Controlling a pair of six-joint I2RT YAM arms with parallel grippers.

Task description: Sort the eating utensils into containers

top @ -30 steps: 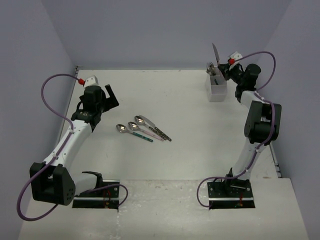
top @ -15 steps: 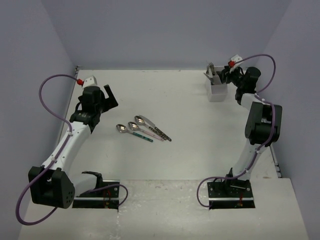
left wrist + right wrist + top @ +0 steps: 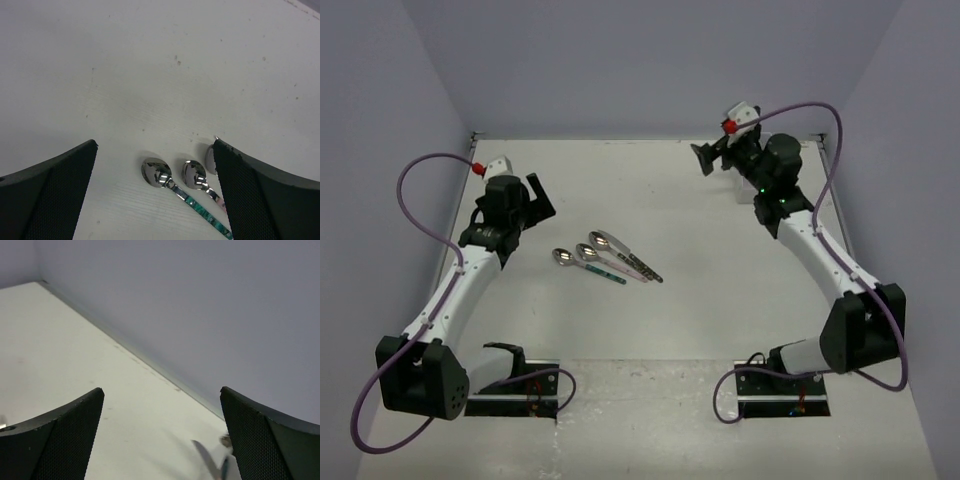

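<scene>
- Left claw is hovering spread wide beside the three shiny colour-handled metal spoons, likely just waiting.
- Right claw is hanging spread, empty, well beyond them.

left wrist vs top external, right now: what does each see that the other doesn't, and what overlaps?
Left wrist only: the mesh texture inside the left gripper's fingers, and reflections in the spoon bowls.
Top external only: both arms whole, the right gripper open near the far wall, and the spoons at full length, including the dark-handled spoon, whose handle the wrist view misses.
Both: the teal-handled spoon and pink-handled spoon lying side by side on the table, with the left gripper open and holding nothing.
</scene>
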